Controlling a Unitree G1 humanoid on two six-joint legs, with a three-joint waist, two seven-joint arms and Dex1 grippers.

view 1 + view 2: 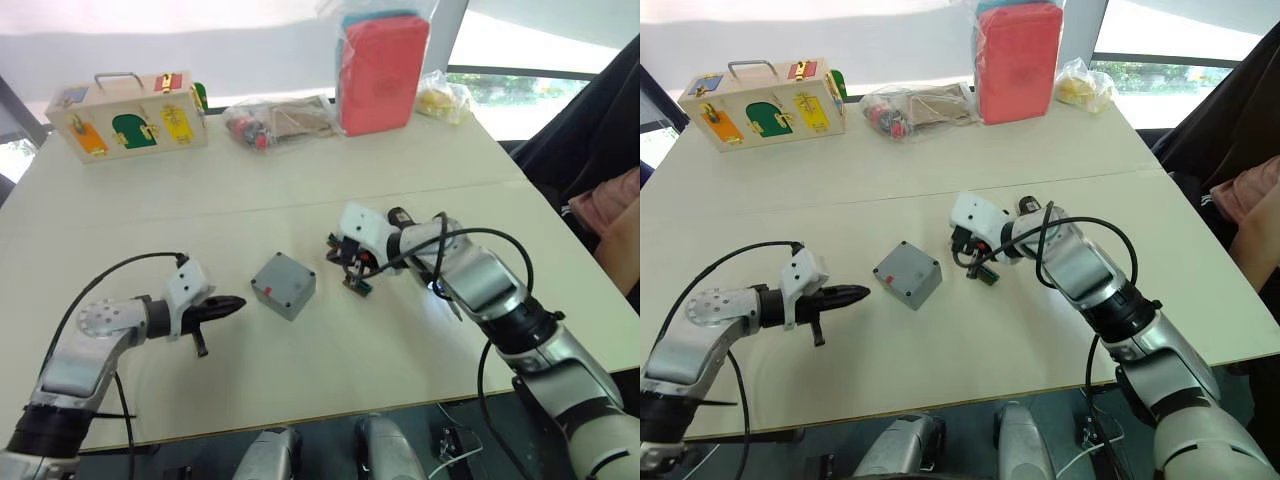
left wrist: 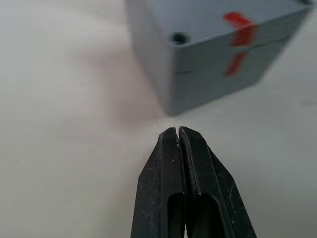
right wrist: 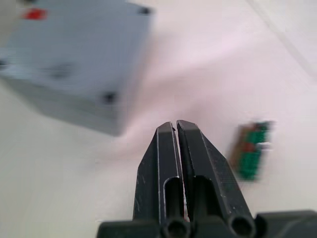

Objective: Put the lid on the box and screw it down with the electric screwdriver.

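The box (image 1: 284,285) is sitting on the table (image 1: 420,170) between the two grippers, with the lid (image 2: 218,25) already resting on top of it; a seam runs around its side and the red mark crosses that seam, so the two halves look lined up for screwing. The left gripper (image 1: 232,303) is pointing at the box from just beside one corner, its fingers pressed together and carrying nothing, probably placed there to brace the box. The right gripper (image 3: 177,130) is likewise closed and empty, hanging near the opposite side of the box with a small green connector block (image 3: 251,151) lying just beside its tips. A corner screw hole (image 2: 179,37) sits directly ahead of the left fingertips. A dark slim object near the right forearm may be the electric screwdriver, though it is too hidden by the arm to tell. Judging by this, the lid is placed and the screwing is not yet begun.
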